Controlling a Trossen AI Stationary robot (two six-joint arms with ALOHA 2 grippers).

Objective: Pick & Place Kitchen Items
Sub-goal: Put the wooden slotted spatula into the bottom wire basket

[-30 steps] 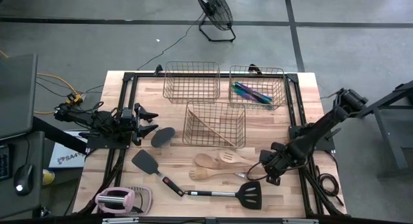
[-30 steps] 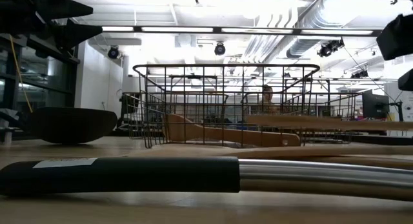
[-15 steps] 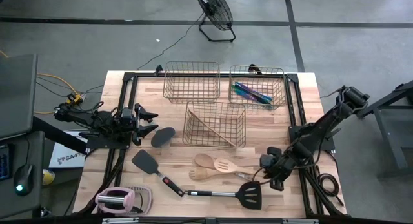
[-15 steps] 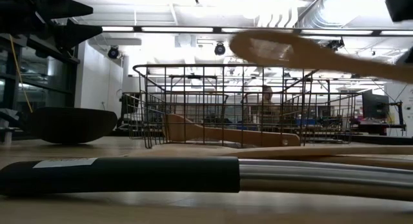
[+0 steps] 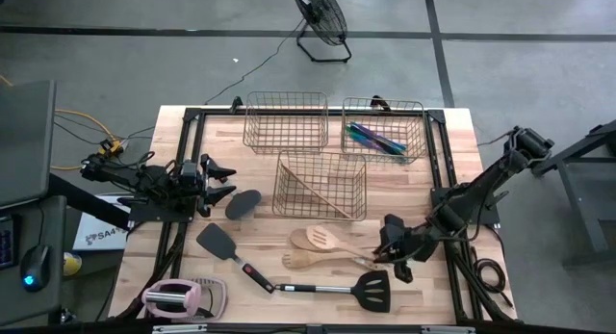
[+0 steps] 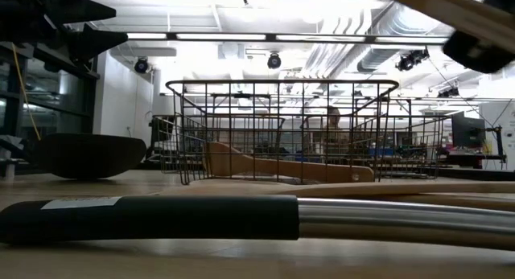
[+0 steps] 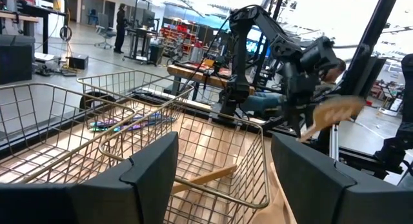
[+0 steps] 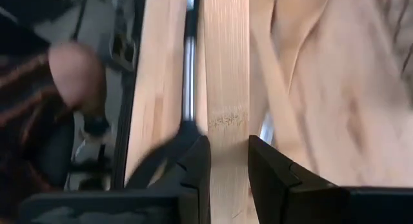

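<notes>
My right gripper (image 5: 389, 247) (image 8: 226, 167) is shut on a pale wooden utensil (image 5: 327, 241) held above the table's near right; its head (image 7: 335, 110) shows raised in the left wrist view. Under it two more wooden spoons (image 5: 306, 260) lie flat on the table, beside a black spatula with a metal handle (image 5: 371, 291). A second black spatula (image 5: 217, 241) and a black spoon (image 5: 243, 204) lie at the left. My left gripper (image 5: 223, 180) (image 7: 222, 185) waits open at the table's left, holding nothing. My right gripper pinches the wooden utensil's handle (image 8: 224, 124) between its two fingers, toward the handle's free end. The fingers (image 8: 193, 162) come slanting down from the table's right and lie across the handle. The utensil is lifted clear, its head (image 5: 322, 240) pointing toward the table's left.
Three copper wire baskets stand at the back and middle: one empty (image 5: 285, 122), one with iridescent pieces (image 5: 382, 132), one holding a wooden spatula (image 5: 320, 185). A pink-and-white gadget (image 5: 173, 297) sits at the near left corner. A black frame (image 5: 438, 170) rims the table.
My right gripper has risen, tipped and rolled, staying shut on the wooden utensil. The utensil, which was already held level just above the table, has been lifted higher; its head has swung up and shifted toward the table's left.
</notes>
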